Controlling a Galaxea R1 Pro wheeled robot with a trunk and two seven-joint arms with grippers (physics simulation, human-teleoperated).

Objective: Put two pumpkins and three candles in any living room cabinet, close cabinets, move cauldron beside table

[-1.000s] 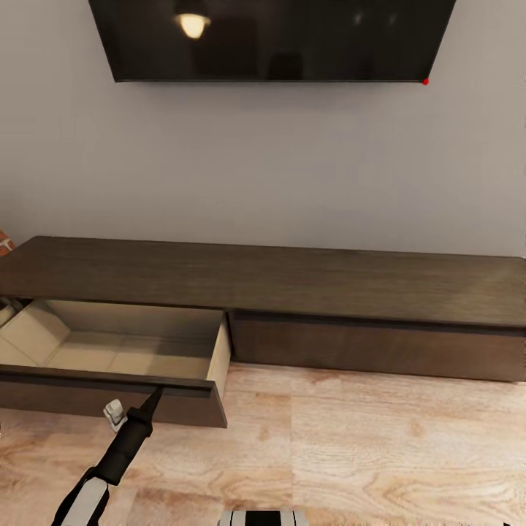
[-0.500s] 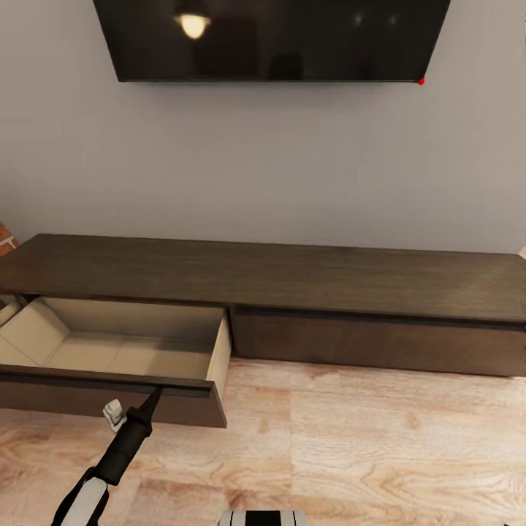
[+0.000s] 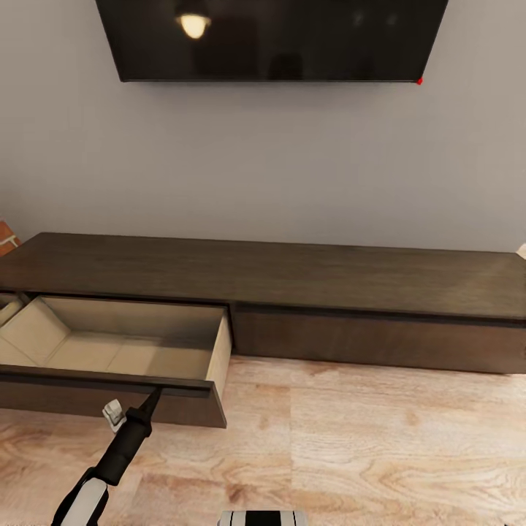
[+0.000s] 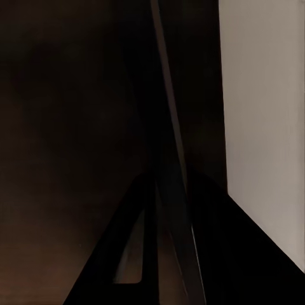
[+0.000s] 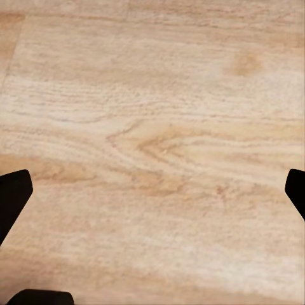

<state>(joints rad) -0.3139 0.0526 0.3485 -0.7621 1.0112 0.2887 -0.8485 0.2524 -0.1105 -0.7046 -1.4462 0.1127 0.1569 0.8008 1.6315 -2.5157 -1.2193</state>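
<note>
Little has moved since 1 second ago beyond a slight camera shift; the left gripper (image 3: 152, 398) still has its tip at the front panel of the open drawer (image 3: 109, 380), and I cannot tell how far apart its fingers are. That pale-lined drawer stands pulled out at the left end of the cabinet (image 3: 292, 274), which sits against a grey wall (image 3: 263, 161) under a dark television (image 3: 270, 36). Over pale wood floor (image 5: 152, 140), the right gripper (image 5: 152, 190) has its fingertips spread wide, holding nothing. No writing is readable.
</note>
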